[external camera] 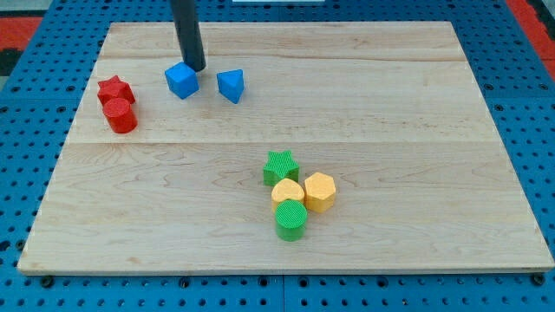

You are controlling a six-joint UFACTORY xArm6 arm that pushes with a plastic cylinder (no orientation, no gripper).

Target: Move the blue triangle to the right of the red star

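While my tip [196, 68], a bare rod gripping nothing, is touching the blue cube's [181, 80] far right edge, the blue triangle [231, 85] is sitting just right of it, well right of the red star [114, 88], seemingly awaiting a leftward nudge.

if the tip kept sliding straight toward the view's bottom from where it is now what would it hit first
Most likely the blue cube: my tip sits right at its upper right edge. Depth is unclear, so it might slip past it.

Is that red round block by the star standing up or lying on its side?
Standing up. The red cylinder shows its flat round top facing up, with its curved wall below; it sits right against the red star.
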